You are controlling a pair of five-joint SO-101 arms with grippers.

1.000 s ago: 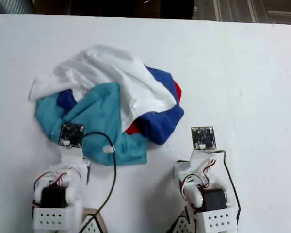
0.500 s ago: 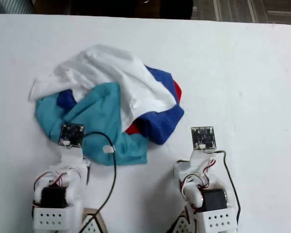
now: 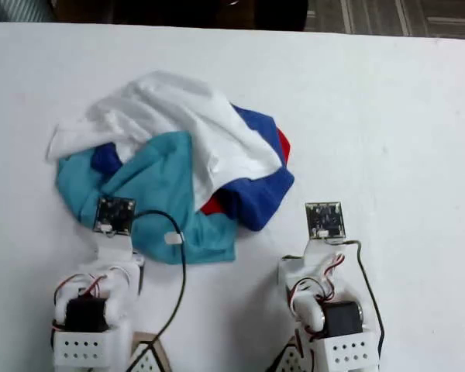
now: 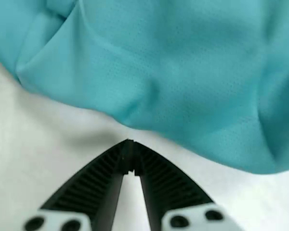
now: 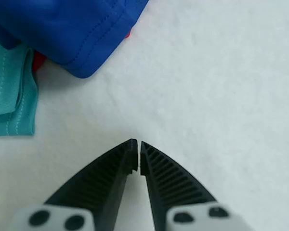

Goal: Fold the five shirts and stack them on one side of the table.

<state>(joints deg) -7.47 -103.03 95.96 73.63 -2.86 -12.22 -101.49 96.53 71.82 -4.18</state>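
Note:
A loose heap of shirts lies on the left half of the white table (image 3: 387, 116): a white shirt (image 3: 178, 124) on top, a teal shirt (image 3: 159, 194) toward the front, a blue shirt (image 3: 256, 190) on the right and a sliver of a red shirt (image 3: 211, 206) between them. My left gripper (image 4: 130, 147) is shut and holds nothing, its tips just short of the teal shirt (image 4: 183, 72) hem. My right gripper (image 5: 138, 147) is shut and holds nothing, over bare table a short way from the blue shirt (image 5: 72, 33) edge and the teal shirt (image 5: 12, 101) corner.
Both arm bases stand at the front table edge, the left arm (image 3: 101, 302) and the right arm (image 3: 325, 310). A black cable (image 3: 182, 263) loops by the left arm. The right half of the table is bare white surface.

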